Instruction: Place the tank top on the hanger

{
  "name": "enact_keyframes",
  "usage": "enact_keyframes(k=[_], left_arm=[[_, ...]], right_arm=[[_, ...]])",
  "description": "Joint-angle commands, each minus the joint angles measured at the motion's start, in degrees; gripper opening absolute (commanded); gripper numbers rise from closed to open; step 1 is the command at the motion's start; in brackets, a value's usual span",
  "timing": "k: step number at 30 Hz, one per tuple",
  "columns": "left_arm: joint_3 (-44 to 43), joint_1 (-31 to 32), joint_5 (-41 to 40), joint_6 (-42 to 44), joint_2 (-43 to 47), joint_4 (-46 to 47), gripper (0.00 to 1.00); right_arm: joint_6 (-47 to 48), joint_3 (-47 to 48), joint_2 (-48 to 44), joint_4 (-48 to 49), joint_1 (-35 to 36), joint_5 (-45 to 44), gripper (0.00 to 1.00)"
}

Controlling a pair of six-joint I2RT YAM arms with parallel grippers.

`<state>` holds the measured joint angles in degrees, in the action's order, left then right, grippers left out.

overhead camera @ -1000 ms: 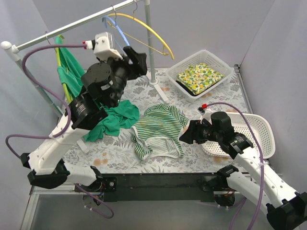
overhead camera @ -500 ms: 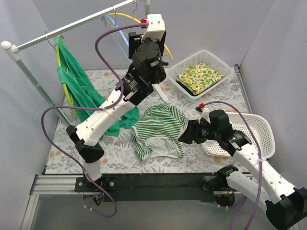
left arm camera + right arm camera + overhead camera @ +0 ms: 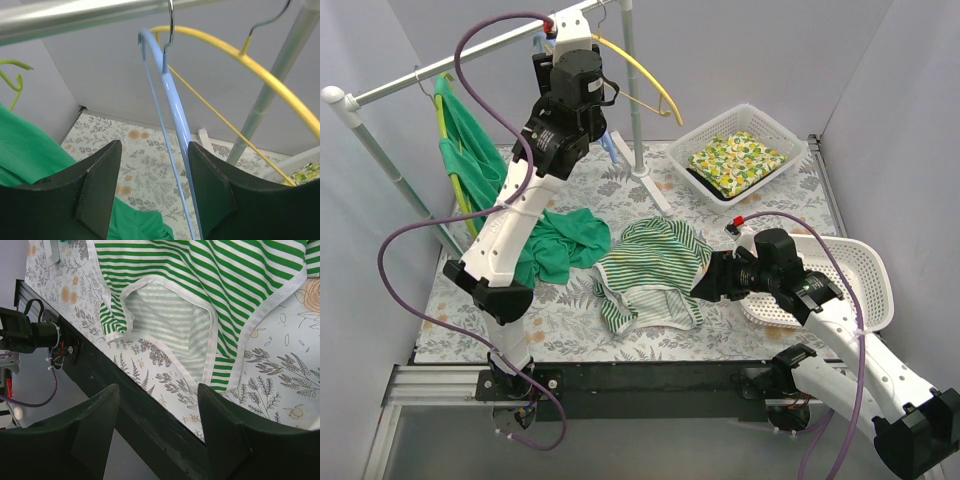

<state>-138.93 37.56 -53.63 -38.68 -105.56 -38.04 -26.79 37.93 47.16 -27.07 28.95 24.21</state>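
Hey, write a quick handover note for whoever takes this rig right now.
The left gripper is open, up at the rail, the hanger between its jaws, unclamped.
The right gripper is open, low over the tank top, holding nothing.
The tank top lies on the table; the hanger hangs on the rail.
Done: nothing grasped. Left: take the hanger down, dress it.

Either side of the left gripper (image 3: 154,145), its fingers (image 3: 95,190) are matt black plastic. Between them hangs the hanger (image 3: 172,100), a smooth wire with a glossy light blue coating under a bare shiny metal hook (image 3: 171,20). Above, the rail (image 3: 75,12) is dull grey metal. To the right, the yellow hanger (image 3: 260,65) has the same smooth coating. To the left, the green garment (image 3: 25,155) is soft matt cloth. Ahead of the right gripper (image 3: 157,390), the tank top (image 3: 210,285) is soft, matt striped knit with white bound edges. It lies on a matt leaf-printed table cover (image 3: 280,385).
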Motion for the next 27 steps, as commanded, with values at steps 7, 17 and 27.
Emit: enact_keyframes(k=[7,17,27], left_arm=[[0.86,-1.35,8.1,-6.06,0.97,-6.87,0.55],[2.61,-1.88,8.19,-4.83,0.09,-3.97,0.54],[3.41,-2.14,7.14,-5.53,1.4,-4.85,0.46]], right_arm=[[0.42,1.44,0.39,0.44,-0.03,0.05,0.71],[1.47,1.79,2.94,0.97,-0.12,0.49,0.71],[1.91,1.27,3.82,0.88,-0.12,1.02,0.71]])
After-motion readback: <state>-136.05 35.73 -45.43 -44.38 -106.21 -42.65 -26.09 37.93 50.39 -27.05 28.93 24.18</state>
